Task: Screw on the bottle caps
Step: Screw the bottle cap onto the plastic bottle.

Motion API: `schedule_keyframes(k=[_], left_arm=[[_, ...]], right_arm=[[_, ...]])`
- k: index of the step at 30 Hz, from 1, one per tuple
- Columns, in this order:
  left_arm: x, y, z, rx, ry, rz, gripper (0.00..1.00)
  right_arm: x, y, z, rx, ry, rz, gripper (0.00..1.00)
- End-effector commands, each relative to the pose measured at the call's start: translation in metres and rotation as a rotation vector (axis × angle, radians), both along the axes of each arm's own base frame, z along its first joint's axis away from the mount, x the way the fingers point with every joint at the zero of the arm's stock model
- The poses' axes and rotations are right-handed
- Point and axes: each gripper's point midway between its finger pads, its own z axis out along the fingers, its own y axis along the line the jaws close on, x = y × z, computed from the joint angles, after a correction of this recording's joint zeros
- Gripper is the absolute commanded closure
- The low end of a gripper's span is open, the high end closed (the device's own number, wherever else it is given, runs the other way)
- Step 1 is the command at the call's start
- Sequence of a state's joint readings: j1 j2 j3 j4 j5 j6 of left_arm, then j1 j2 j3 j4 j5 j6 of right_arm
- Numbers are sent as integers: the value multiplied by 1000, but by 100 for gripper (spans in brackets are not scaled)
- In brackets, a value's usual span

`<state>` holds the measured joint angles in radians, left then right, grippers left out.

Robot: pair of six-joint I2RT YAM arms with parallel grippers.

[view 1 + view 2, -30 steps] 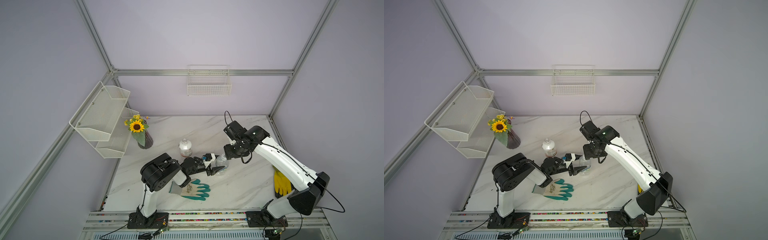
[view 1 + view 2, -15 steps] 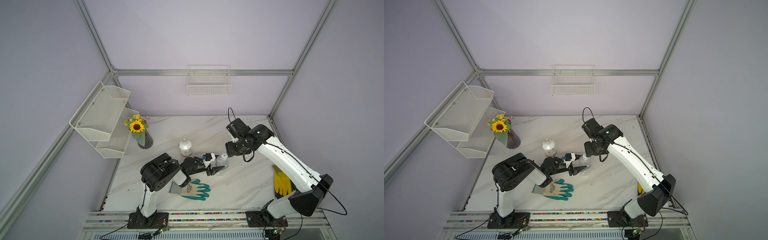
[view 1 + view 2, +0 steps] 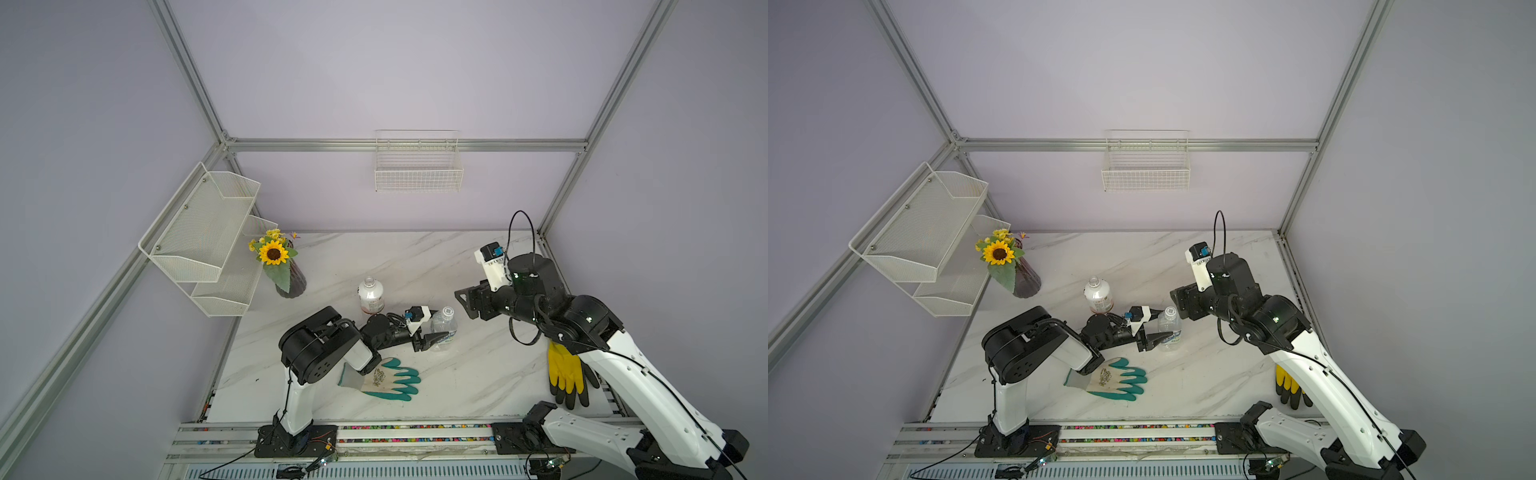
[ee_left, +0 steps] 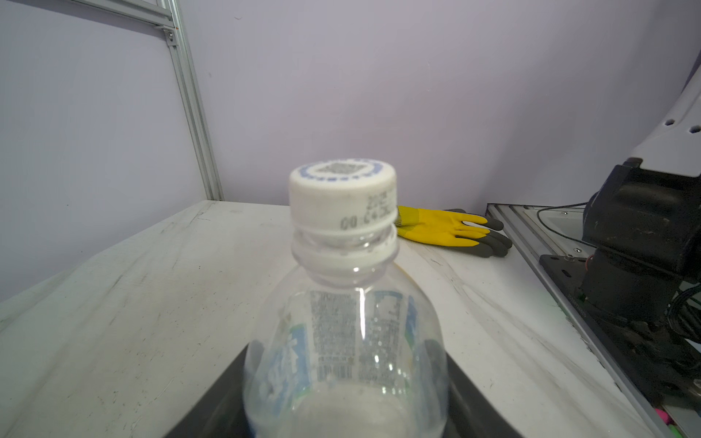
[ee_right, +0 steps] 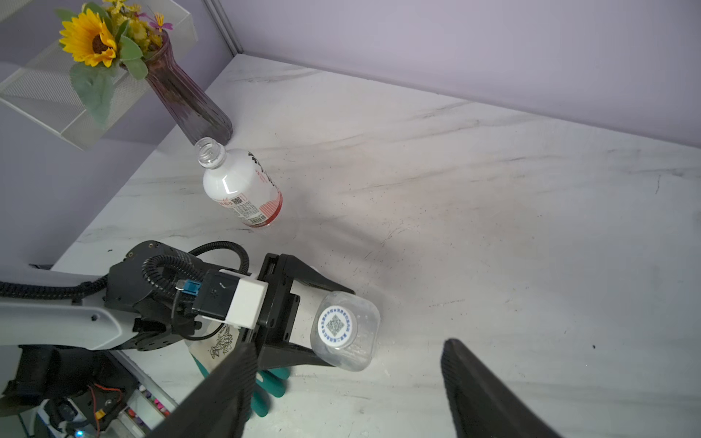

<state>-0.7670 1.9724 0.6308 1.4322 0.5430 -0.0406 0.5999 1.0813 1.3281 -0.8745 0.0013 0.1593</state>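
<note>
The clear bottle [image 3: 444, 330] with the blue-and-white label stands upright near the table's middle. My left gripper [image 3: 437, 328] is shut on its body, a dark finger [image 4: 227, 398] on each side. A white cap [image 4: 343, 197] with blue print sits on its neck and also shows from above in the right wrist view as the same cap [image 5: 335, 326]. My right gripper [image 3: 464, 305] is open, raised to the right of that bottle and holding nothing. The white-wrapped bottle [image 3: 371, 296] with a red band stands behind, its neck [image 5: 208, 151] open.
A dark vase with a sunflower [image 3: 291, 278] stands at the back left under white mesh shelves [image 3: 203, 232]. A teal glove [image 3: 390, 380] lies in front of the left arm. A yellow glove [image 3: 565, 374] lies at the right edge. A wire basket [image 3: 417, 170] hangs on the back wall.
My right gripper has let go of the cap, opened wider and drawn back to the right and up. The left gripper and the clear bottle have stayed put.
</note>
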Motion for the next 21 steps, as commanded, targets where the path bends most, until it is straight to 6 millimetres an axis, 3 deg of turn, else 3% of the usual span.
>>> schedule_keyframes(k=[1, 10, 21], left_arm=[[-3, 5, 5, -1, -12, -9, 36], [-5, 3, 8, -9, -8, -29, 35], [-4, 3, 7, -8, -2, -30, 35]], right_arm=[[9, 17, -30, 2, 45, 93, 30], [19, 24, -69, 95, 131, 159, 52], [24, 35, -91, 112, 191, 194, 64]])
